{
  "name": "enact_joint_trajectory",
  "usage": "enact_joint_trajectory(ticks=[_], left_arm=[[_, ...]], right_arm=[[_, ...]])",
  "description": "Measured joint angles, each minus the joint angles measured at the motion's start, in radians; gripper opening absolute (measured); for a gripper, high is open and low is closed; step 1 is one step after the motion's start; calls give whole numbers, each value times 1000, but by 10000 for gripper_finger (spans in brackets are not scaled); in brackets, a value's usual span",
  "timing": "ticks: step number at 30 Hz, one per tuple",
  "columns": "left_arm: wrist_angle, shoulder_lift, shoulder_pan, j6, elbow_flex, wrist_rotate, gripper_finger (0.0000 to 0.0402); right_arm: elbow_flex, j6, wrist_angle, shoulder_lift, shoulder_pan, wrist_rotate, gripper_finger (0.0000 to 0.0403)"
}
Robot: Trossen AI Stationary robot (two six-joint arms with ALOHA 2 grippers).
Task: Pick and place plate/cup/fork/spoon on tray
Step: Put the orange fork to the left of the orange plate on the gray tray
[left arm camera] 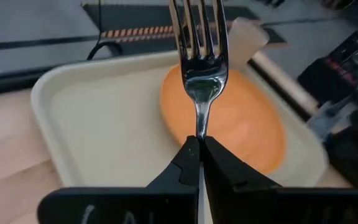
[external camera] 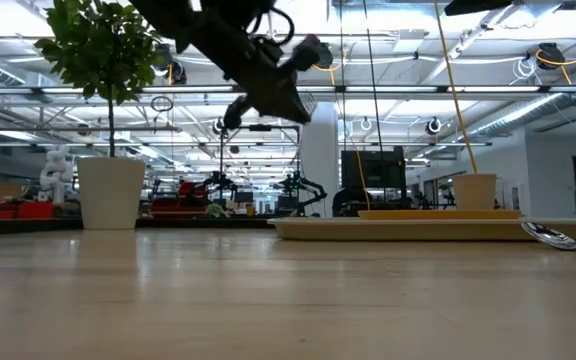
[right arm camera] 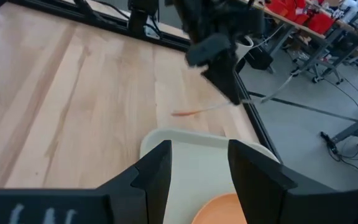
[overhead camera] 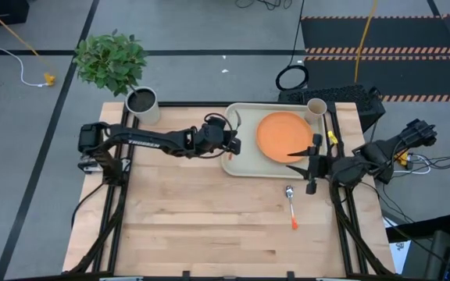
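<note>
The pale tray lies at the table's far right. The orange plate rests flat in it, and the tan cup stands at its far right corner. My left gripper is over the tray's left edge, well above the table, shut on the fork. The spoon lies on the table just near of the tray, its bowl toward the tray. My right gripper is open and empty over the tray's near right part. My left gripper pinches the fork's thin metal neck, just below the tines, between its two fingertips. It comes from the table's left, slanting down. The tines stick out beyond the fingertips toward the table's far edge. The orange handle sticks out behind, and the fork hangs clear of the tray.
A light pot with dark soil and a leafy plant stand at the far left corner. Bare wood stretches across the table's near half. Black frame rails run along the tray's right side.
</note>
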Motion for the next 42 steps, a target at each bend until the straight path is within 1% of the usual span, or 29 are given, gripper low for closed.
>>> enact_joint_trajectory(ticks=[4,7,14,16,21,26,32,42], left_arm=[[25,74,16,-6,50,0,7],[34,154,29,-12,116,0,7],[-21,336,63,-27,284,0,9],[-55,377,73,-47,317,0,9],[-67,464,84,-61,388,8,9],[-46,498,84,-103,401,11,10],[-48,509,80,-123,400,8,10],[-71,523,83,-219,400,-2,10]], right_arm=[[0,-31,11,-9,0,0,153],[0,-64,31,-12,-4,1,153],[0,-85,38,-12,-4,1,153],[0,-85,35,-12,-4,1,153],[0,-74,30,-12,-3,1,153],[0,-60,25,-12,-3,0,153],[0,-56,31,-12,-3,1,153],[0,-73,56,-12,-3,1,153]])
